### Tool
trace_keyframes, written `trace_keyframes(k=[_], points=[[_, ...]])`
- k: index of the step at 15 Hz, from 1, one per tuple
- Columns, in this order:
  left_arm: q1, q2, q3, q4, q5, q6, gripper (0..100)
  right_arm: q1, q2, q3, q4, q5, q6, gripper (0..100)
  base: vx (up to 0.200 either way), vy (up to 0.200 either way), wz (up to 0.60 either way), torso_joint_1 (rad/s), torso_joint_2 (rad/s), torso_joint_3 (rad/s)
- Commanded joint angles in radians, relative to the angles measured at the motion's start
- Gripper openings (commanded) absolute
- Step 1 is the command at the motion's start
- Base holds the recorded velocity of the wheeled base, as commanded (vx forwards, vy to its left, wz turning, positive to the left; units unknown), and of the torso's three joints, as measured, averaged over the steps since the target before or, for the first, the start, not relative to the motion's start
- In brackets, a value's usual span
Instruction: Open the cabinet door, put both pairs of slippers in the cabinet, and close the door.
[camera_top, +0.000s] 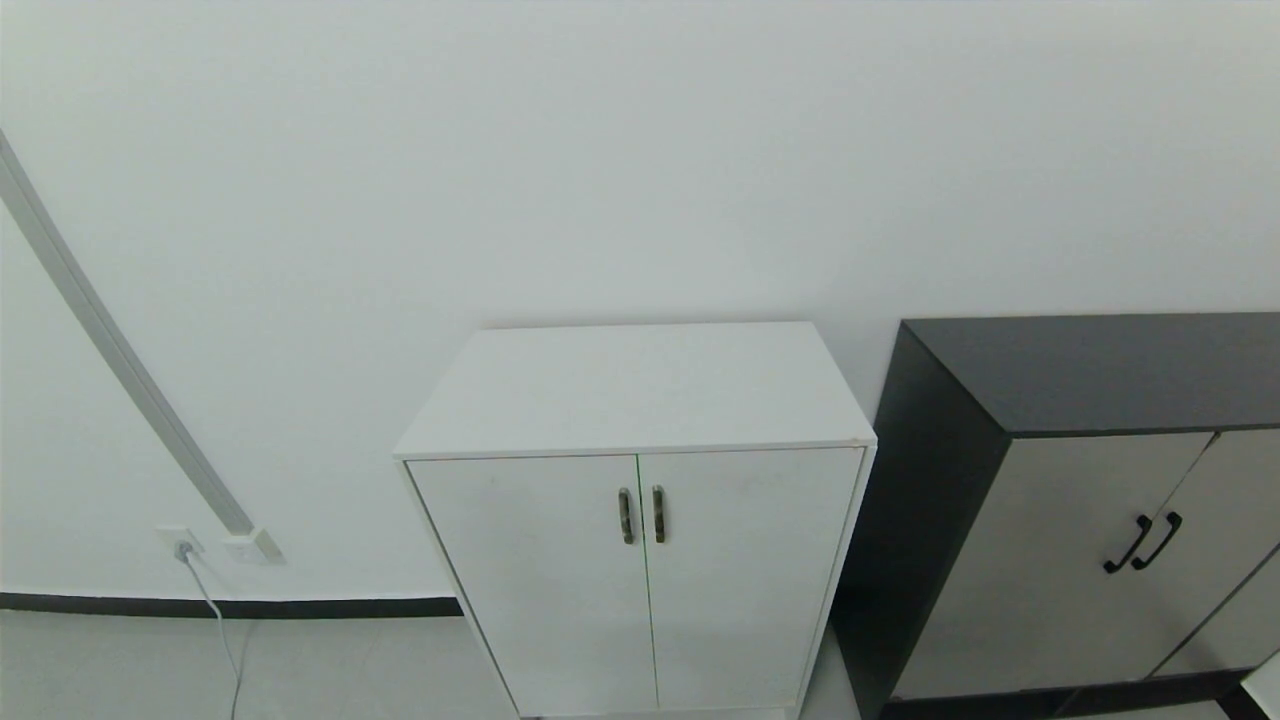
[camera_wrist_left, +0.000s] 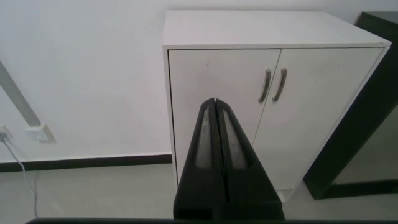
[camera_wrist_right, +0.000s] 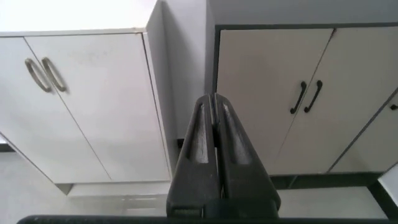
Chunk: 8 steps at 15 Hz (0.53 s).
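Plain wall behind; white cabinet seen w/ doors closed; L gripper & R gripper jaws pressed together.

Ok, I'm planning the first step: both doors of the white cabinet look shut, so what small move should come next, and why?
Probably open the left end effector and ease it toward the left door handle of the white cabinet. Both doors are shut. That end effector is shut and empty, and it faces this cabinet without touching it.
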Motion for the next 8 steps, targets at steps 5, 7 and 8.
trace_keyframes(k=[5,7,8], points=[[0.000,0.001,0.000,0.000,0.000,0.000,0,0.002,-0.025,0.000,-0.002,-0.040,0.028,0,0.000,0.000,0.00,0.000,0.00,0.000],[0.000,0.001,0.000,-0.002,0.000,0.000,0,0.002,-0.025,0.000,-0.005,-0.084,0.066,0,0.000,0.000,0.00,0.000,0.00,0.000],[0.000,0.001,0.000,-0.002,0.000,0.000,0,0.002,-0.025,0.000,-0.006,-0.109,0.094,0,0.000,0.000,0.00,0.000,0.00,0.000]])
